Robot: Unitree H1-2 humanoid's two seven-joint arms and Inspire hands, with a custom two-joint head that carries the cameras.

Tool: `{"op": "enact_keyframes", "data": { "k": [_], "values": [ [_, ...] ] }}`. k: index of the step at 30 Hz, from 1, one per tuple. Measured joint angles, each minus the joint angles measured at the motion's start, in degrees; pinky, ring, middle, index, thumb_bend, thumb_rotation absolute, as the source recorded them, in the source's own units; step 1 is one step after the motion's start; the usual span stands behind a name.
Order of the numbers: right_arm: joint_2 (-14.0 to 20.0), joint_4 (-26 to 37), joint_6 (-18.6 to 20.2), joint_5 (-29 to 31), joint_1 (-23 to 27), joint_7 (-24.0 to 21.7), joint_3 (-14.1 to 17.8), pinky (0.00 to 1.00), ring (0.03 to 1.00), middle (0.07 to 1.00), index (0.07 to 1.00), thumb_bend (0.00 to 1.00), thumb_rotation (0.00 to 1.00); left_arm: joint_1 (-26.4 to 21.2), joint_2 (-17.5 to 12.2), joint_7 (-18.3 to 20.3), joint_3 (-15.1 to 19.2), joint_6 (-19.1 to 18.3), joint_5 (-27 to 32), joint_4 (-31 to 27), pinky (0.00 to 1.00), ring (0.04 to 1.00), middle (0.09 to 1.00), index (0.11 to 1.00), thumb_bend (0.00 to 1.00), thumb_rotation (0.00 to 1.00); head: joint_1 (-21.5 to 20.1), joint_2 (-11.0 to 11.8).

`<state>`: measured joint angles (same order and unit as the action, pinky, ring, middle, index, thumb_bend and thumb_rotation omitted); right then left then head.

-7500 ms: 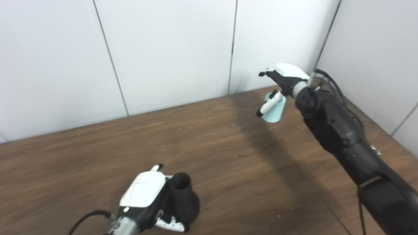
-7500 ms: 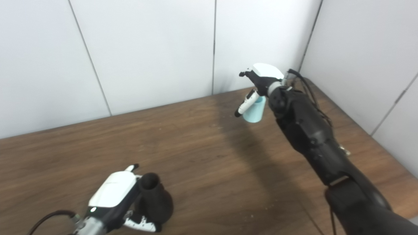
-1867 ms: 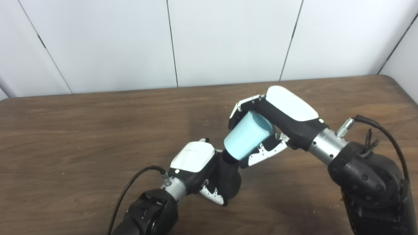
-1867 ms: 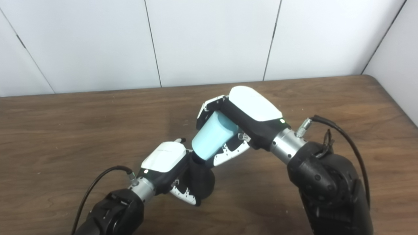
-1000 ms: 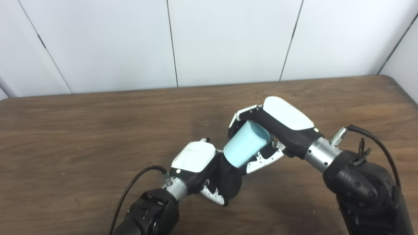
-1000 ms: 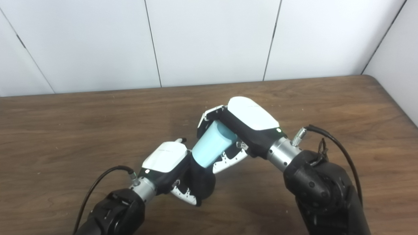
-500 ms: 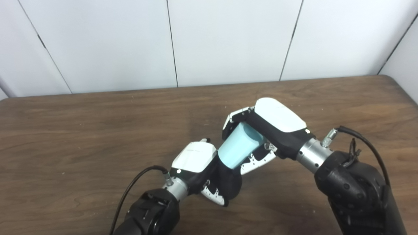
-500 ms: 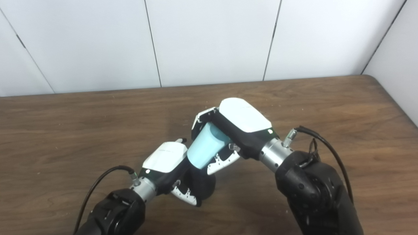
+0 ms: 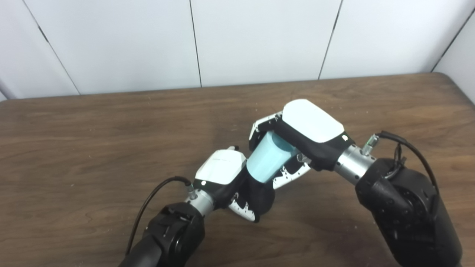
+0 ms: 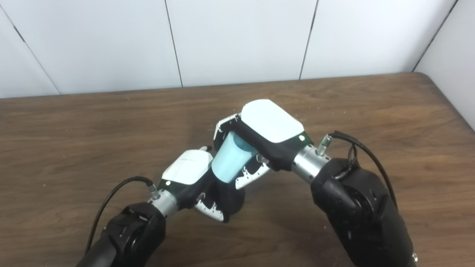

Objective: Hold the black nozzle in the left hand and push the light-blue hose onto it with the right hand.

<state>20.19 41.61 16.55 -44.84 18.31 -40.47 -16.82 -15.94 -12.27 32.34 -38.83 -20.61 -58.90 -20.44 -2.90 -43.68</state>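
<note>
Light-blue hose [image 9: 264,163] is gripped by the right hand [image 9: 300,139] and pressed over the black nozzle [image 9: 259,194] — clasped by the left hand [image 9: 222,178]. Mating looks begun; full seating cannot be judged.

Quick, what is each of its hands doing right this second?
Left hand: closed around the black nozzle.
Right hand: closed around the light-blue hose, whose lower end sits over the nozzle's top.

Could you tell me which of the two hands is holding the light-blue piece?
The right hand grips the light-blue hose; the left hand holds the black nozzle.
</note>
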Motion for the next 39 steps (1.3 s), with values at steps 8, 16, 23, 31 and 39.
{"op": "enact_keyframes", "data": {
  "k": [8,16,23,31,39],
  "values": [
    [3.4,-0.2,-0.9,0.1,5.3,-6.5,-3.3,0.3,0.426,0.518,0.505,0.5,0.0,0.1,0.0,0.1,-0.1,0.0,0.0,-0.1,1.0,0.721,0.495,0.479,0.52,0.0,-0.2,-0.1],
    [3.9,-0.4,0.0,-0.9,11.6,-15.0,-6.4,0.22,0.368,0.494,0.542,0.5,0.0,0.2,0.2,0.1,-0.2,0.0,-0.1,-0.3,1.0,0.694,0.485,0.487,0.52,0.0,0.2,-0.1],
    [3.7,-1.6,-0.1,-1.4,15.0,-18.1,-8.7,0.15,0.218,0.419,0.506,0.53,0.0,0.3,0.3,0.1,-0.2,0.0,-0.1,-0.3,1.0,0.692,0.479,0.492,0.52,0.0,0.1,-0.4],
    [3.3,-1.9,-0.8,-1.4,13.6,-16.8,-7.8,0.27,0.359,0.492,0.506,0.52,0.0,0.2,0.3,0.5,-0.2,-0.1,-0.2,-0.3,1.0,0.708,0.484,0.488,0.52,0.0,0.4,-0.6],
    [3.0,-1.9,-1.0,-1.5,11.1,-14.7,-6.8,0.4,0.414,0.495,0.522,0.52,0.0,0.2,0.6,1.8,-0.2,-0.3,-1.3,-0.6,1.0,0.707,0.495,0.478,0.52,0.0,0.2,-0.7]
  ]
}}
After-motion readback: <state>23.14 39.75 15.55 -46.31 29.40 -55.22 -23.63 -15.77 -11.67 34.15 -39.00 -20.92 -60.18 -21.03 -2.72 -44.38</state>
